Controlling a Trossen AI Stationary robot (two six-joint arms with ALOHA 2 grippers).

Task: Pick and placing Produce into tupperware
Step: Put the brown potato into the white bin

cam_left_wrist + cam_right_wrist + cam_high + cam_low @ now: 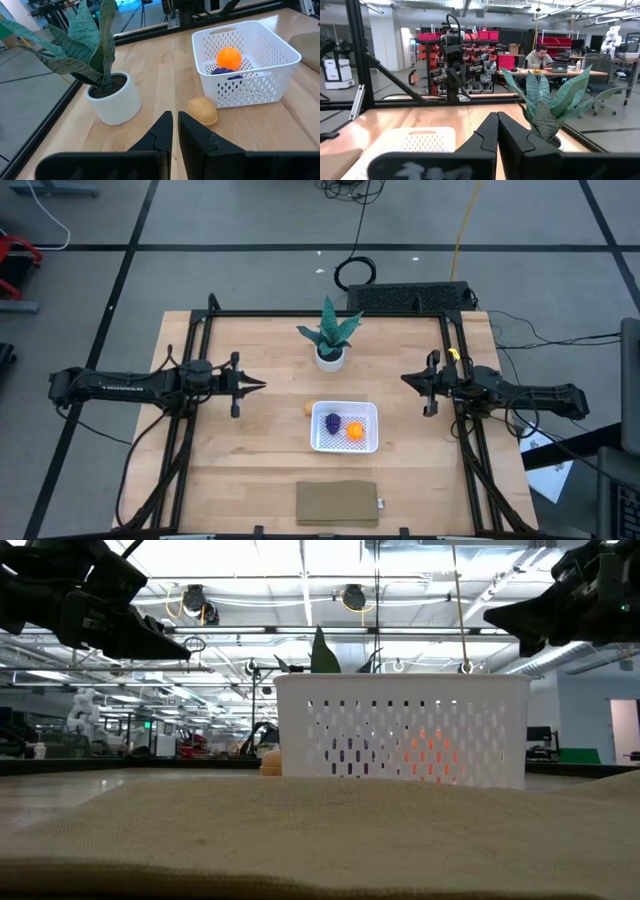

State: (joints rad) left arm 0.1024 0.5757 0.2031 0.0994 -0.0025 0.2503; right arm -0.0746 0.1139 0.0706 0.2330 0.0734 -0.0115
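Note:
The white tupperware (345,427) sits on the table near its middle, with the dark purple lump (332,422) and the bright orange ball (354,430) inside. It also shows in the left wrist view (260,60). The tan-orange piece (202,110) lies on the table against the tupperware's left wall; it also shows in the high view (308,409). My left gripper (262,384) is shut and empty, above the table left of the tupperware. My right gripper (403,378) is shut and empty, above the table right of it.
A green spiky plant in a white pot (330,340) stands at the table's far middle. A flat tan-brown pad (338,503) lies at the near edge. Black frame rails (200,340) run along the table's left, right and far sides.

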